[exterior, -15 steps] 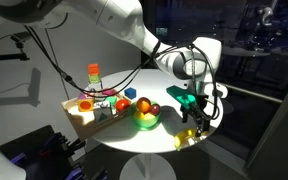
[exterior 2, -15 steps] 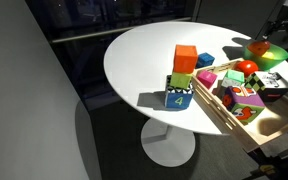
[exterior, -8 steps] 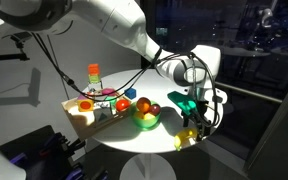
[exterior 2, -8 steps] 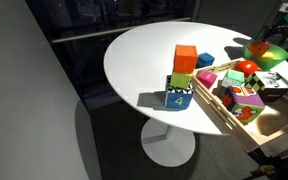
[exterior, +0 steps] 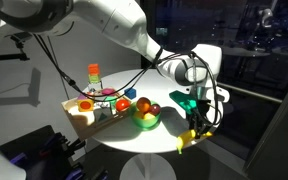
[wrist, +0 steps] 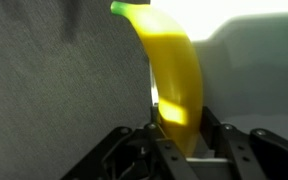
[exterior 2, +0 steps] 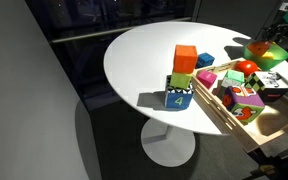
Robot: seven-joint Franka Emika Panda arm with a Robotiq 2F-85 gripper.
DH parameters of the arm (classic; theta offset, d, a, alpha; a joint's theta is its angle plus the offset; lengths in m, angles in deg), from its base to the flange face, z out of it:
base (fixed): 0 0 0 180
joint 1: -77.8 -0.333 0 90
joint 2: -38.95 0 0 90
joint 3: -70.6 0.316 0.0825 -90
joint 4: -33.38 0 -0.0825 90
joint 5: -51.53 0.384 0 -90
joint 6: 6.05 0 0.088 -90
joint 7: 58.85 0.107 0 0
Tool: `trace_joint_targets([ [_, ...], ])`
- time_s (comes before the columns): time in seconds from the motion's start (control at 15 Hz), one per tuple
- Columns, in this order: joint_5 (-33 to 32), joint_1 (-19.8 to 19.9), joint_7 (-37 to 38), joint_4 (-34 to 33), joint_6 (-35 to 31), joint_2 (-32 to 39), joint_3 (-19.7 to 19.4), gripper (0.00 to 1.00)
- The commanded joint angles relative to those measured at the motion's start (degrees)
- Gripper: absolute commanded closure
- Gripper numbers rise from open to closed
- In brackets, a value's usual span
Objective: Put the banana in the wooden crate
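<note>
In the wrist view the yellow banana point(wrist: 174, 70) runs up from between my fingers, its green tip at the top, mostly over the white table's edge. My gripper point(wrist: 177, 122) is shut on its lower end, one finger point(wrist: 208, 122) pressed against each side. In an exterior view the gripper point(exterior: 194, 130) hangs at the table's near right edge with the banana point(exterior: 187, 143) slanting below it. The wooden crate point(exterior: 87, 117) stands on the far left side of the table; an exterior view shows its slatted side point(exterior 2: 227, 117) with several toys inside.
A green bowl point(exterior: 145, 121) holding round orange and red fruits sits between the crate and my gripper. A stack of coloured blocks point(exterior 2: 182, 78) stands beside the crate. The round white table point(exterior 2: 144, 55) drops off close to the banana.
The jaws have closed on the banana, which lay free on the table before. The arm has sunk slightly toward the table edge.
</note>
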Motion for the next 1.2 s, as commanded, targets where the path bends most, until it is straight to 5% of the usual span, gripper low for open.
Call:
trace_joint_targets([
  [0.0, -0.6, -1.0, 1.5, 0.5, 1.3, -2.7, -0.4, 0.83],
  [1.13, -0.1, -8.0, 4.2, 13.7, 7.0, -24.2, 1.7, 0.83],
])
